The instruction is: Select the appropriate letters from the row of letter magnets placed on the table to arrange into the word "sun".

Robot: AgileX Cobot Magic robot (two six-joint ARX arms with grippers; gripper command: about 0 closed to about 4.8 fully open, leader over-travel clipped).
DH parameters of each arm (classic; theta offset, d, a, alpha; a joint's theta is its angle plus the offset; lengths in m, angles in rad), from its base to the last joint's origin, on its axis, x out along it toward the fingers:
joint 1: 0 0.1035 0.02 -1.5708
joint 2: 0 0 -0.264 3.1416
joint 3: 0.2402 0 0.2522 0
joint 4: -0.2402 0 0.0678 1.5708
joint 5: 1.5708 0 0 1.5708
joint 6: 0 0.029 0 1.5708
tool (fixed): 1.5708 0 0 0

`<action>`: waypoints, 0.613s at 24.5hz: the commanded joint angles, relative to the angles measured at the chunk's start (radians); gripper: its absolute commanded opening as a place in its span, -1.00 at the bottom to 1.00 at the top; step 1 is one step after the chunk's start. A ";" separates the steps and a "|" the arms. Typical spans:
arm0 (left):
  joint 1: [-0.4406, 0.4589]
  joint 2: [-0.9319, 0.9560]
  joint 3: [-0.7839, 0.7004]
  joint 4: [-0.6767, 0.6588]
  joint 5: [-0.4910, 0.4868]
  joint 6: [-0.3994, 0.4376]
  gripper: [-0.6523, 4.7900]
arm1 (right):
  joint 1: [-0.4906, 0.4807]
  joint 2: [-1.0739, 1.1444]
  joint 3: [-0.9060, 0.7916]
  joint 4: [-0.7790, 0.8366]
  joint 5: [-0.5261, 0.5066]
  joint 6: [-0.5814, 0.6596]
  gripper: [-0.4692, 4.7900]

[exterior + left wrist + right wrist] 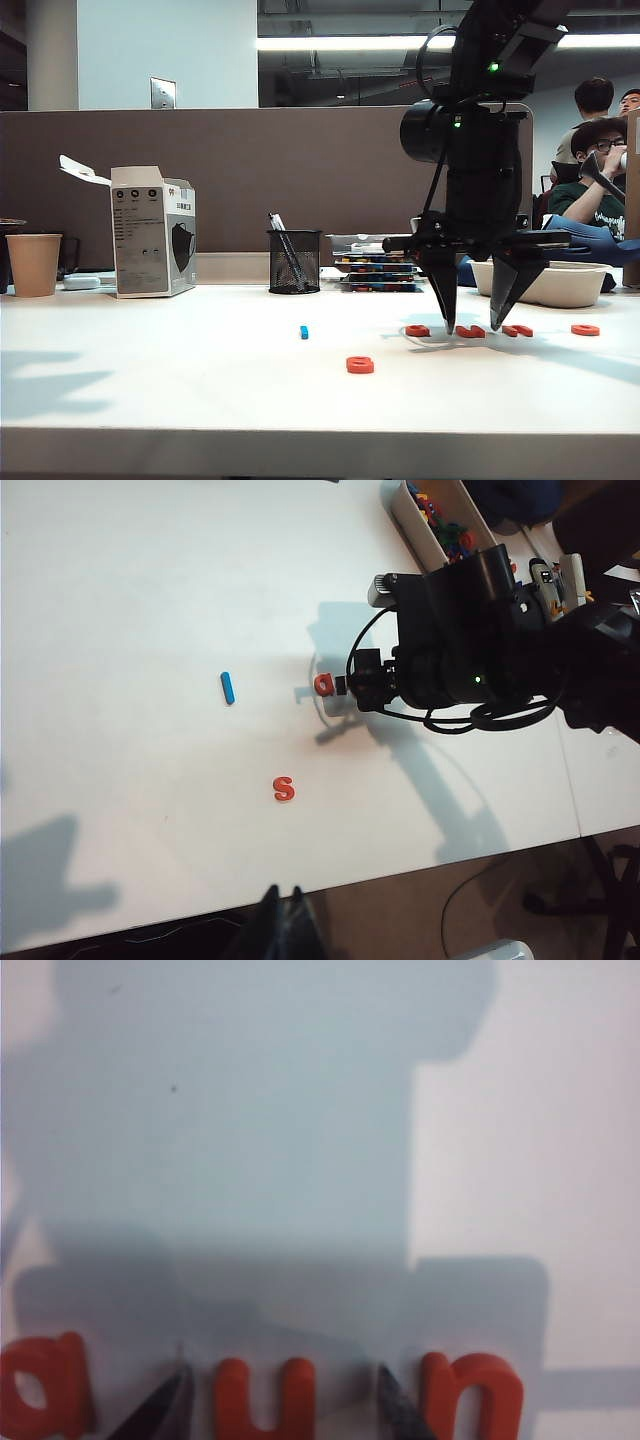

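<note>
On the white table an orange-red "s" lies alone in front of the row of letter magnets. The row reads "a", "u", "n", with one more letter further right. My right gripper points straight down, open, with one finger on each side of the "u" and a small gap either side. My left gripper is shut and empty, off the table's near edge; the exterior view does not show it.
A tiny blue piece lies left of the row. Along the back stand a paper cup, a white box, a mesh pen holder, stacked trays and a white bin. A partition closes the back.
</note>
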 commanded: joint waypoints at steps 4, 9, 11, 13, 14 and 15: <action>0.001 -0.003 0.005 0.006 0.000 0.005 -0.78 | 0.001 -0.004 0.004 0.000 -0.014 0.005 0.05; 0.001 -0.003 0.005 0.006 0.000 0.005 -0.78 | 0.001 0.002 -0.001 -0.006 -0.025 0.025 0.05; 0.001 -0.003 0.005 0.006 0.000 0.005 -0.78 | 0.001 0.002 -0.001 -0.007 -0.026 0.025 0.05; 0.001 -0.003 0.005 0.006 0.000 0.005 -0.78 | 0.001 0.002 -0.001 -0.007 -0.026 0.025 0.05; 0.001 -0.003 0.005 0.006 0.000 0.005 -0.78 | 0.001 0.002 -0.001 -0.009 -0.026 0.025 0.05; 0.001 -0.003 0.005 0.006 0.000 0.005 -0.78 | 0.001 0.002 -0.001 -0.018 -0.026 0.025 0.05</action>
